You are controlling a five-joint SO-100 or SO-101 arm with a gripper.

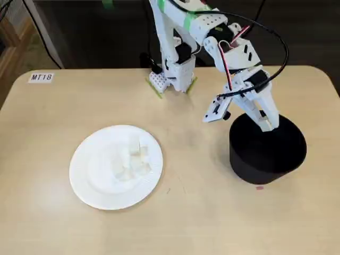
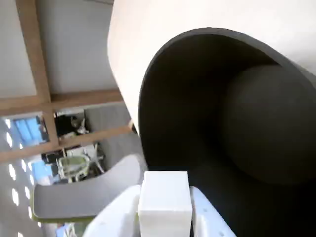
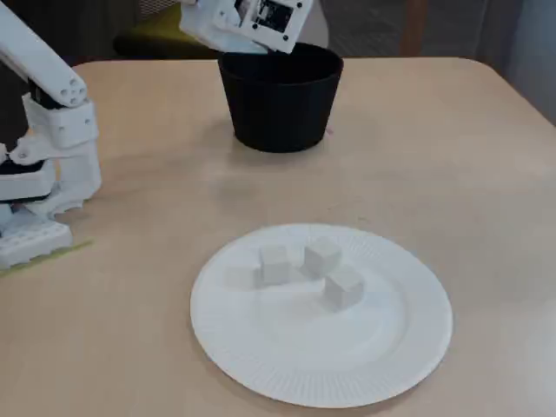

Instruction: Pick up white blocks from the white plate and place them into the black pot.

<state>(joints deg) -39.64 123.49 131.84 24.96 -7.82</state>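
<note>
Our gripper (image 2: 165,217) is clamped on one white block (image 2: 165,202), which sits snug between its two white fingers (image 2: 205,212). We see this best in the wrist view. It hangs over the open mouth of the pot (image 1: 267,151), near the pot's back rim, so we think this block is about to be dropped in.

Going left to right across the table (image 1: 212,212) in the fixed view from above: a small label (image 1: 41,77) sits at the far left corner. It reads "MT18". That is the only writing we can read.

Next comes the plate (image 1: 85,180), on the left half of the table toward the front edge. We count three blocks (image 3: 308,269) on it in the lower fixed view, huddled close together near the middle of the plate. They wait their turn.

Then comes the pot, on the right half of the table. The wrist view shows most of its dark inside, and we see no block there, but part of the floor is hidden.

So we judge the job is early: one block nearly in, three left to carry.
</note>
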